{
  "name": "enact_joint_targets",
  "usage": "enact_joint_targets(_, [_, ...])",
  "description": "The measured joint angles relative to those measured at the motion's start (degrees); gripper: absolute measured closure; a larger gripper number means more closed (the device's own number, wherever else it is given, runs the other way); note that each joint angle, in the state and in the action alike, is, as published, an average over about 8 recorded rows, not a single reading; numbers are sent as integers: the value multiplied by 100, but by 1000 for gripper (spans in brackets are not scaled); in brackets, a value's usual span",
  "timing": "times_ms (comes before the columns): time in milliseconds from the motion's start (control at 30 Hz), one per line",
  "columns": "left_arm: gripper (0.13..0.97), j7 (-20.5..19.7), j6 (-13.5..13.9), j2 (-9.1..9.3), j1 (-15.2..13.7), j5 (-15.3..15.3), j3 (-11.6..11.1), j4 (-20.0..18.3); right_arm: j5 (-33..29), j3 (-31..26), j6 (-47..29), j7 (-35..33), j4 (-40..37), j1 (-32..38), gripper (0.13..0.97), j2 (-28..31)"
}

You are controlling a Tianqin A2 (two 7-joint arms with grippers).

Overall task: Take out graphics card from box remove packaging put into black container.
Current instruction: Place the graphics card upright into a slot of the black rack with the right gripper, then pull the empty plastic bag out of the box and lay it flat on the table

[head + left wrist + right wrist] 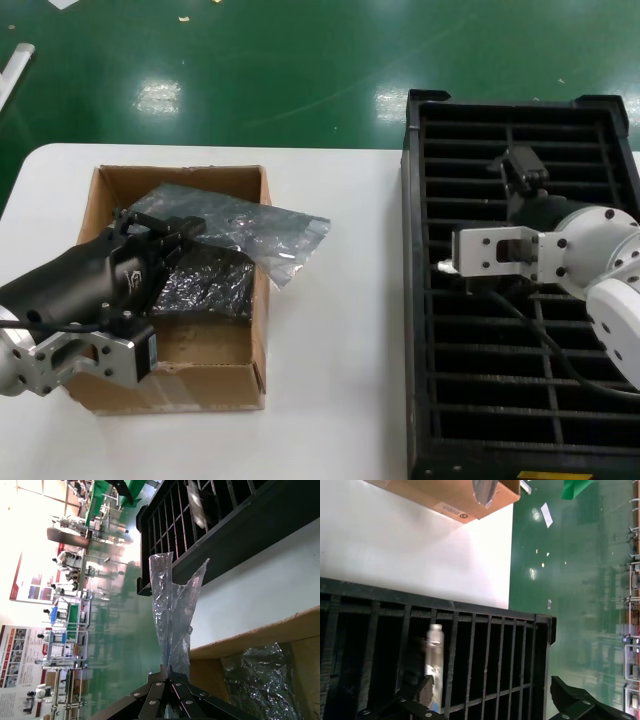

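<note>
Head camera looks down; wrist cameras share the black container (520,290).

No legible text; only blurred print on the box (454,513) and wall posters (15,652).

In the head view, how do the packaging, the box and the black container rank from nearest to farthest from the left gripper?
1. The packaging: held in the left gripper, its film trailing over the box's right wall.
2. The box: directly under and around the gripper, on the table's left side.
3. The black container: farthest, on the table's right side, where the right gripper hangs.
</note>
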Motion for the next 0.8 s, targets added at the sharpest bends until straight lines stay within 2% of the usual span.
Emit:
enact_joint_targets(267, [959,0,0,0,0,0,0,0,25,-7,68,-44,3,20,249,3])
enact_joint_targets(467, [959,0,0,0,0,0,0,0,107,-1,247,-199,237,-160,190,263])
enact_joint_targets(600, [959,0,0,0,0,0,0,0,194,-64,737,-529,444,-406,156,673])
enact_joint_targets(800, [959,0,0,0,0,0,0,0,175,-266,1909,-1266,652,-757,136,1487])
